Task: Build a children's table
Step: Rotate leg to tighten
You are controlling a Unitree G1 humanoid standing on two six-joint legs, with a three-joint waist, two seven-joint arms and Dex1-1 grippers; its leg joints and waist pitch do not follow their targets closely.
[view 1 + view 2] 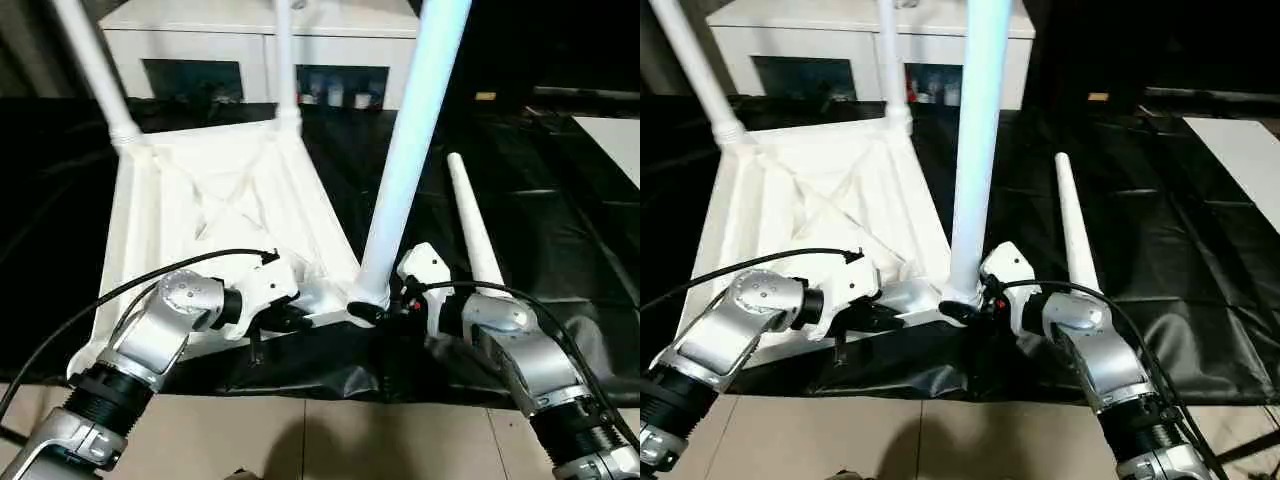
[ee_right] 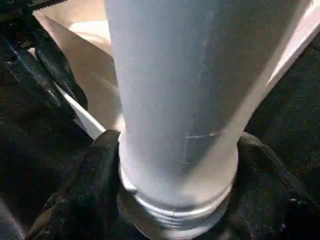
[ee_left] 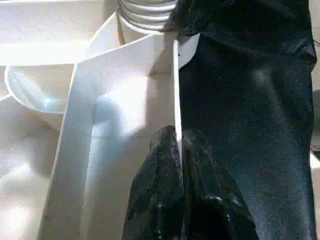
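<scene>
The children's table's white tabletop (image 1: 220, 190) lies ribbed side up on a black sheet. Two legs (image 1: 95, 70) (image 1: 285, 60) stand in its far corner sockets. A third leg (image 1: 415, 140) stands upright at the near right corner, and my right gripper (image 1: 375, 312) is closed around its threaded base, with black fingers (image 2: 100, 170) on both sides. At the near rim, my left gripper (image 3: 177, 135) is shut on the thin edge wall just left of that corner. A fourth leg (image 1: 475, 230) lies loose on the sheet to the right.
The black sheet (image 1: 560, 230) covers a work table under and around the tabletop. A white cabinet (image 1: 200, 40) with glass-fronted shelves stands behind. Beige floor tiles (image 1: 330, 440) run along the front, and a white panel (image 1: 615, 140) sits at the far right.
</scene>
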